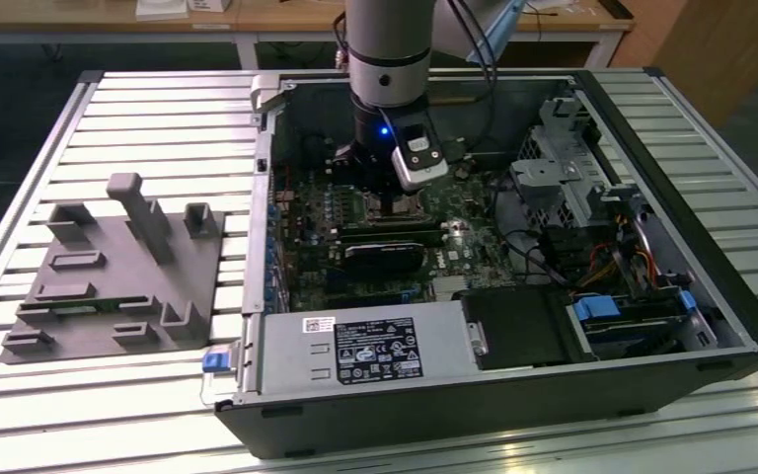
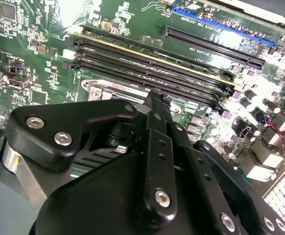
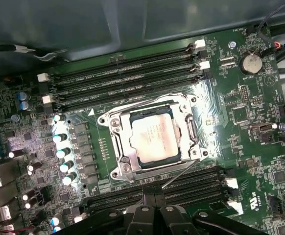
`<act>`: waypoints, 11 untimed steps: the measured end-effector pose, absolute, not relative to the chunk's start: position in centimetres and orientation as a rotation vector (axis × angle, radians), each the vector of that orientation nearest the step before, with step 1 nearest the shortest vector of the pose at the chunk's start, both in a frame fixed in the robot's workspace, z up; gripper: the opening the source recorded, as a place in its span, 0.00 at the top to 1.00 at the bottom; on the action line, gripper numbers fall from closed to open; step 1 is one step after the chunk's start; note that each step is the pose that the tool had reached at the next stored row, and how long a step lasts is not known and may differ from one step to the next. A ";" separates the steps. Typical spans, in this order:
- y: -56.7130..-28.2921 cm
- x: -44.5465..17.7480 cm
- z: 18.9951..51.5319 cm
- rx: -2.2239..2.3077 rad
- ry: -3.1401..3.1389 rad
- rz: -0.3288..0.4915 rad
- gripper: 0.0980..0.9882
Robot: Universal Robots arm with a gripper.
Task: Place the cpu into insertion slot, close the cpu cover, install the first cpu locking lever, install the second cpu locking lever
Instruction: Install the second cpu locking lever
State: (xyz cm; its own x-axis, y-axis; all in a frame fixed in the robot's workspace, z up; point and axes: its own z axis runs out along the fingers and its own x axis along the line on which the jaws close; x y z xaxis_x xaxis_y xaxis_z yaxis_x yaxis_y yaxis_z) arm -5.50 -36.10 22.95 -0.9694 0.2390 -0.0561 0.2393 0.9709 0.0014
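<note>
In the first wrist view the cpu [image 3: 152,133] lies flat in the insertion slot [image 3: 190,128] on the green motherboard, its pale metal face showing through the window of the cpu cover [image 3: 118,143], which lies down around it. A thin wire locking lever [image 3: 181,172] slants from the socket's corner towards my gripper [image 3: 154,198]. The gripper's black fingers are together, just beside the lever's end, with nothing seen between them. In the exterior view the gripper [image 1: 386,196] hangs inside the open computer case, right over the socket [image 1: 401,207]. The second wrist view shows the gripper [image 2: 157,98] tip near the socket's metal plate [image 2: 108,90].
Long black memory slots [image 3: 128,81] run along both sides of the socket. Case walls [image 1: 264,197], a drive cage [image 1: 570,168], cables [image 1: 616,262] and the power supply [image 1: 352,351] ring the board. A grey fixture block [image 1: 115,272] sits on the slatted table at the exterior view's left.
</note>
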 end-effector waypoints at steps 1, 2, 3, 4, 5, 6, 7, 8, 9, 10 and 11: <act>-36.1 -5.5 22.9 0.372 3.063 -0.005 0.99; -36.2 -5.5 22.9 0.372 3.064 0.006 0.99; -36.2 -5.5 22.9 0.373 3.065 0.023 0.99; -36.3 -5.5 22.9 0.373 3.066 0.038 0.99; -36.4 -5.5 22.8 0.373 3.067 0.052 0.99; -36.5 -5.5 22.8 0.373 3.068 0.063 0.99; -36.6 -5.5 22.7 0.373 3.068 0.072 0.99; -36.8 -5.5 22.7 0.372 3.069 0.077 0.99; -36.9 -5.5 22.6 0.372 3.069 0.082 0.99; -37.1 -5.5 22.6 0.372 3.069 0.086 0.99; -37.2 -5.5 22.5 0.371 3.070 0.091 0.99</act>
State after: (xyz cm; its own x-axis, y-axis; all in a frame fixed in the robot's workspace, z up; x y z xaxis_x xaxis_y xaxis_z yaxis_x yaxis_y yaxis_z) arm -5.52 -37.25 22.52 -0.9701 0.2393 -0.0408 0.2364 0.9695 0.0642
